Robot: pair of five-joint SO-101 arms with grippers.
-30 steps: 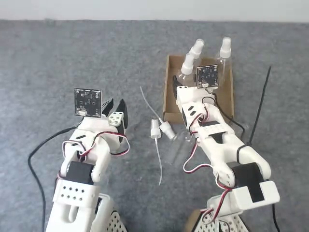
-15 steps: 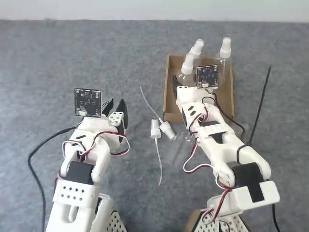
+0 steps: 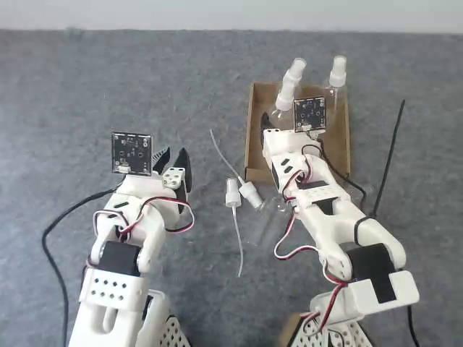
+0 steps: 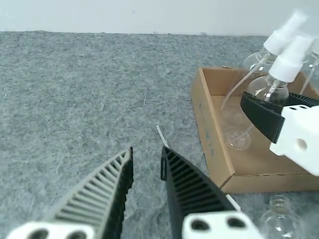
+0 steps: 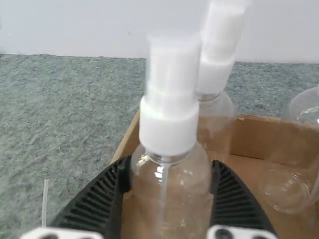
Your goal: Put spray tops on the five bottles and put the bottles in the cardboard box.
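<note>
Bottle (image 5: 167,184) is being let go by right tool (image 5: 169,173).

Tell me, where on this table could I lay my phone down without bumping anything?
The bare grey mat beyond the left gripper, left of the cardboard box. Crowded by the box's near end: loose spray tops, an uncapped bottle.

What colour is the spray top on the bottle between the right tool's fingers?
White. The spray top on that clear bottle shows best in the right wrist view.
</note>
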